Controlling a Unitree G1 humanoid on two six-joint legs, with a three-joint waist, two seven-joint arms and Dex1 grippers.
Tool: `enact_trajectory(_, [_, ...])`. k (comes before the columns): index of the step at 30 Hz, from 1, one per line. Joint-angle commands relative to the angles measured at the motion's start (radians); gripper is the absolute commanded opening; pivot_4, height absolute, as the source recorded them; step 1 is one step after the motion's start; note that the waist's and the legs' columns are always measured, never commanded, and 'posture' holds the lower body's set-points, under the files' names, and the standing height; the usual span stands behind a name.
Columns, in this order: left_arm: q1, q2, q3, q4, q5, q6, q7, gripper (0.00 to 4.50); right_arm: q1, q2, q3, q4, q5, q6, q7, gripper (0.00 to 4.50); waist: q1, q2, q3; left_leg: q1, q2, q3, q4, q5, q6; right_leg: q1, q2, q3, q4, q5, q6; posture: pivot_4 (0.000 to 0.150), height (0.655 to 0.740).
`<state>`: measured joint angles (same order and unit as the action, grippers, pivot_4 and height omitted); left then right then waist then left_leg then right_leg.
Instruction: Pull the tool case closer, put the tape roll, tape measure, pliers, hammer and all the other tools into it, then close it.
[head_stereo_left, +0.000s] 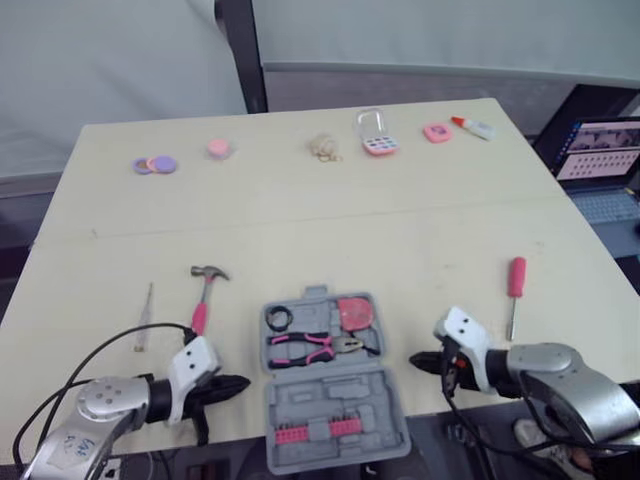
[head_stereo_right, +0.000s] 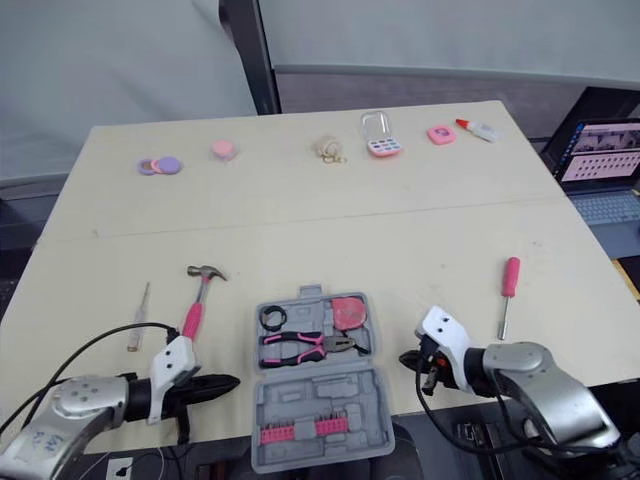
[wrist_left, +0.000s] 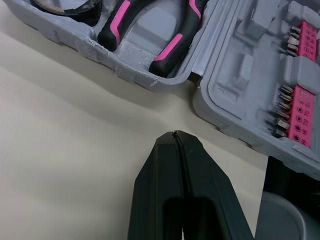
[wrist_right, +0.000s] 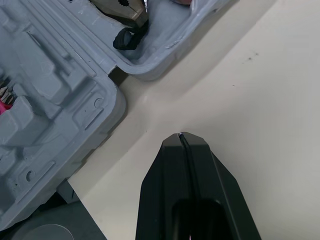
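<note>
Pale matte table (head_stereo_left: 300, 220) carried the case (head_stereo_left: 335, 398), grey moulded plastic, lying open, pink-handled pliers (head_stereo_left: 305, 348) inside; I saw left claw (head_stereo_left: 245, 382) and right claw (head_stereo_left: 413, 359) both pinched closed, empty.

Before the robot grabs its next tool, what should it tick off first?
1. Grey plastic tool case open and near: ok.
2. Pink-handled pliers inside case: ok.
3. Pink-handled hammer packed: not ok, lies on the pale table.
4. Pink-handled screwdriver packed: not ok, on table.
5. Left claw shut, empty: ok.
6. Right claw shut, empty: ok.
</note>
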<state>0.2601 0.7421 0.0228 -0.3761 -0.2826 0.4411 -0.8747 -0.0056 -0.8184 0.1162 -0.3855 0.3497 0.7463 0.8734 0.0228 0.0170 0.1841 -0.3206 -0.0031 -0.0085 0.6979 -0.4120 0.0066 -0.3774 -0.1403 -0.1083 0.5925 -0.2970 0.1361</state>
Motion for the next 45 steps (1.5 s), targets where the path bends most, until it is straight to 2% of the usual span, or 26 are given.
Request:
enact_trajectory(1, [-0.018,-0.027,-0.031,0.011,0.006,-0.005,0.015,0.04,-0.019,0.016,0.020,-0.019,-0.004,0.011,-0.014,0.00,0.000,0.000,0.000,0.000,0.000,0.000,0.000,0.000,0.000,0.000,0.000,0.000,0.000,0.000,0.000,0.150,0.7400])
enact_trajectory(21, [-0.168,-0.093,-0.193,0.134,0.097,-0.066,0.019,0.04,-0.073,0.074,0.097,-0.037,-0.008,0.055,-0.038,0.00,0.003,0.001,0.000,-0.001,-0.001,0.000,0.002,0.000,0.000,0.000,-0.001,0.000,0.000,0.001,0.003,0.150,0.7400])
enact_trajectory(28, [-0.173,-0.104,-0.197,0.104,0.097,-0.042,0.037,0.04,-0.080,0.093,0.099,-0.058,0.003,0.076,-0.052,0.00,0.003,0.001,0.000,-0.001,-0.001,0.000,0.002,0.000,0.000,0.000,-0.002,0.000,0.000,0.002,0.003,0.150,0.7400])
enact_trajectory(45, [-0.268,-0.155,-0.171,0.164,0.122,-0.018,0.088,0.04,-0.137,0.160,0.093,-0.012,-0.028,0.082,-0.119,0.00,0.002,0.001,0.000,-0.001,-0.002,-0.001,0.002,0.002,0.000,0.000,-0.002,0.000,0.000,0.002,0.004,0.150,0.7400])
